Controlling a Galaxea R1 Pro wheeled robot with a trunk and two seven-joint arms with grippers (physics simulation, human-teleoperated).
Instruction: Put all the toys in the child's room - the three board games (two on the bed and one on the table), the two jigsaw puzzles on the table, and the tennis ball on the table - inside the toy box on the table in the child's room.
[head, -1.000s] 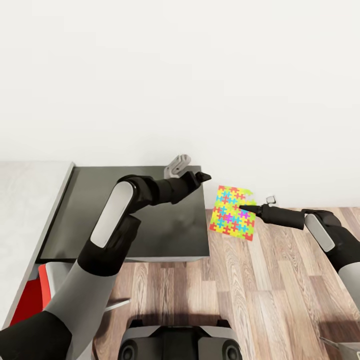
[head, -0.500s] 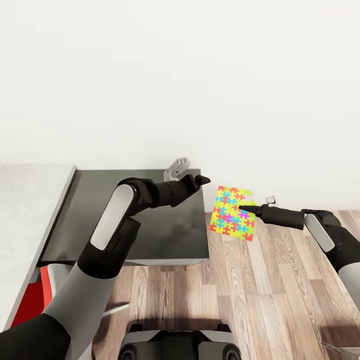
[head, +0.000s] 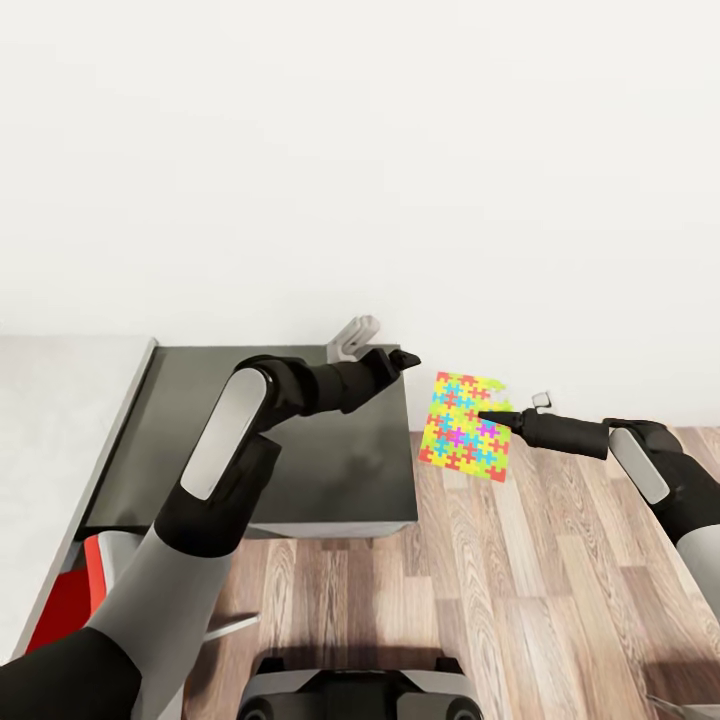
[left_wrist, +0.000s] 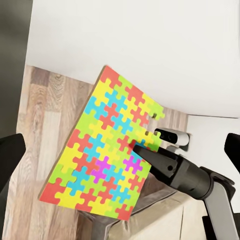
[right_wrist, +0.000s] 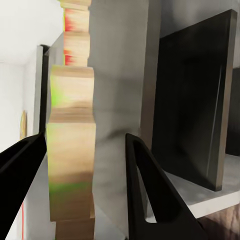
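Just beyond the bench's right end, over the wood-plank floor (head: 520, 580): right pincer (head: 487, 416) clamped on the jigsaw puzzle (head: 466, 425), held upright in the air, edge-on between the fingers (right_wrist: 145, 185) at the wrist camera. To the left, above the bench's dark section (head: 300, 450): left pincer (head: 408, 357), tips towards the puzzle, a small way apart from it; cannot tell how far open. Nearer left, beneath the bench edge: red chair (head: 70, 600). Beyond, white wall (head: 400, 180).

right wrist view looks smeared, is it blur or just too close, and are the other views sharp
Right wrist view: the jigsaw puzzle sits edge-on right at the lens, its tan edge soft and smeared. Left wrist view: its pieces are crisp. Head view: sharp, evenly lit, with a faint sheen on the dark table section.
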